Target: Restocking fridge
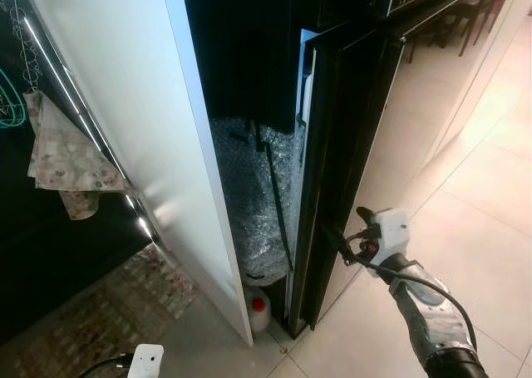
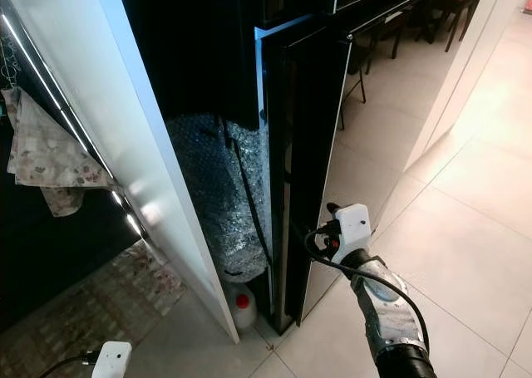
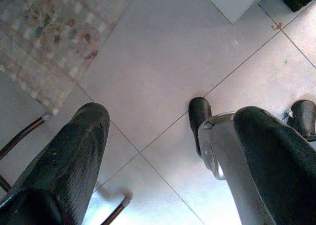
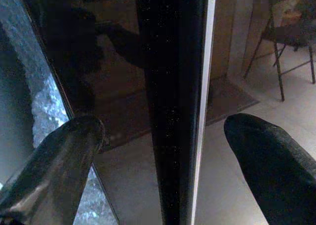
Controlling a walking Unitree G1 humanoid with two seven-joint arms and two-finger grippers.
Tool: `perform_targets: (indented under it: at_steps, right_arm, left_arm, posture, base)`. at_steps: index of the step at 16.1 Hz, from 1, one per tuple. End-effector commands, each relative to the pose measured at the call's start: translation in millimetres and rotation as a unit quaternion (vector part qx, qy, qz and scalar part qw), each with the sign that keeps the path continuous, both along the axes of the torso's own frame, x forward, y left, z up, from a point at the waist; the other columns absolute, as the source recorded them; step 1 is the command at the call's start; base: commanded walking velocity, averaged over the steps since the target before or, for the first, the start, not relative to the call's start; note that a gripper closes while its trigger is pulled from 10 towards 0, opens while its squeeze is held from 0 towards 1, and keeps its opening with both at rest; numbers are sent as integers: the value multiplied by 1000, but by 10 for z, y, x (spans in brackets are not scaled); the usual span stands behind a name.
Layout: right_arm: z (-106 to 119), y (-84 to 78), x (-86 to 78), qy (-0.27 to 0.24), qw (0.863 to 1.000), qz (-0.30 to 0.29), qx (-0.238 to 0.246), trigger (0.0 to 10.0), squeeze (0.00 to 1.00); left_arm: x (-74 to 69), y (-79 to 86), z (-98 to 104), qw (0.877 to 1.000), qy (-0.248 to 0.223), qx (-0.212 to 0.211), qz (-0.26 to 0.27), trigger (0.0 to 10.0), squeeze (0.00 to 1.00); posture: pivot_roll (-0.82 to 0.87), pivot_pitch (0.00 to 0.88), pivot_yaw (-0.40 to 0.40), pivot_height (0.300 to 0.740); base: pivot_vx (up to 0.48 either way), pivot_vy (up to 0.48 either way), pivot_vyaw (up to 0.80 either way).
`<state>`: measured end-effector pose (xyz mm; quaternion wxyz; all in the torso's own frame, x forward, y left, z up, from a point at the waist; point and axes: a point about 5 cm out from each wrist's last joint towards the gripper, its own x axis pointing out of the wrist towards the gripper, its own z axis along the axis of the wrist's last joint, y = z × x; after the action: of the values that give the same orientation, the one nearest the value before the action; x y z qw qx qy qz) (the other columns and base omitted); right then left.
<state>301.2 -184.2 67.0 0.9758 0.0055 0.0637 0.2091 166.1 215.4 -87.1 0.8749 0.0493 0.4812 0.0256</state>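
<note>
The black glossy fridge (image 1: 416, 104) stands before me, and its door (image 1: 345, 145) stands slightly ajar, with a pale strip down its edge. My right gripper (image 1: 345, 233) is at the lower part of that door edge. In the right wrist view the right gripper (image 4: 163, 126) is open, one finger (image 4: 74, 146) on each side of the door edge (image 4: 173, 86), not closed on it. My left gripper (image 3: 170, 113) hangs low and open over the tiled floor (image 3: 163, 52), holding nothing.
A white side panel (image 1: 125, 104) rises left of the fridge. Bubble wrap (image 1: 253, 203) and a red-capped bottle (image 1: 259, 311) fill the gap between them. A patterned cloth (image 1: 62, 158) hangs at the left above a rug (image 1: 100, 311). Tiled floor (image 1: 482, 203) lies to the right.
</note>
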Motion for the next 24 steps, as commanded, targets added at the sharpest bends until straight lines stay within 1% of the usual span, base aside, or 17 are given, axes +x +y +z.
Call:
perform_targets:
  at_steps: [1,6,9,13,15,17,18,21,24]
  right_arm:
    - [20,18,37,-1,1000,8,-2,10000,0]
    - [57,146,166,-1,1000,29,11,10000,0]
    - [131,325,297,-6,998,56,20,10000,0]
    - [236,513,428,-12,996,85,26,10000,0]
    - [295,566,482,-17,995,90,33,10000,0]
    - [385,656,547,-25,994,101,42,10000,0]
    - [452,733,589,-32,992,109,47,10000,0]
    - [541,839,650,-39,991,117,53,10000,0]
    - [565,878,668,-40,990,120,55,10000,0]
  left_arm:
    - [-43,46,-10,1000,6,10,4,10000,0]
    - [-30,46,-5,1000,4,11,4,10000,0]
    - [-21,51,0,1000,3,12,3,10000,0]
    - [3,47,10,1000,-1,13,4,10000,0]
    - [9,44,12,1000,-2,13,4,10000,0]
    - [11,41,13,1000,-3,13,4,10000,0]
    - [10,44,13,1000,-4,14,4,10000,0]
    - [12,36,12,1000,-5,14,4,10000,0]
    - [17,30,14,1000,-5,13,3,10000,0]
  posture:
    - [-71,0,73,740]
    - [-68,0,76,740]
    - [-63,0,80,740]
    - [-55,0,78,740]
    - [-50,0,76,740]
    - [-47,0,74,740]
    - [-47,0,73,740]
    - [-42,0,73,740]
    - [-44,0,74,740]
  base:
    - [0,0,0]
    - [0,0,0]
    - [0,0,0]
    - [0,0,0]
    - [0,0,0]
    - [0,0,0]
    - [0,0,0]
    - [0,0,0]
    - [0,0,0]
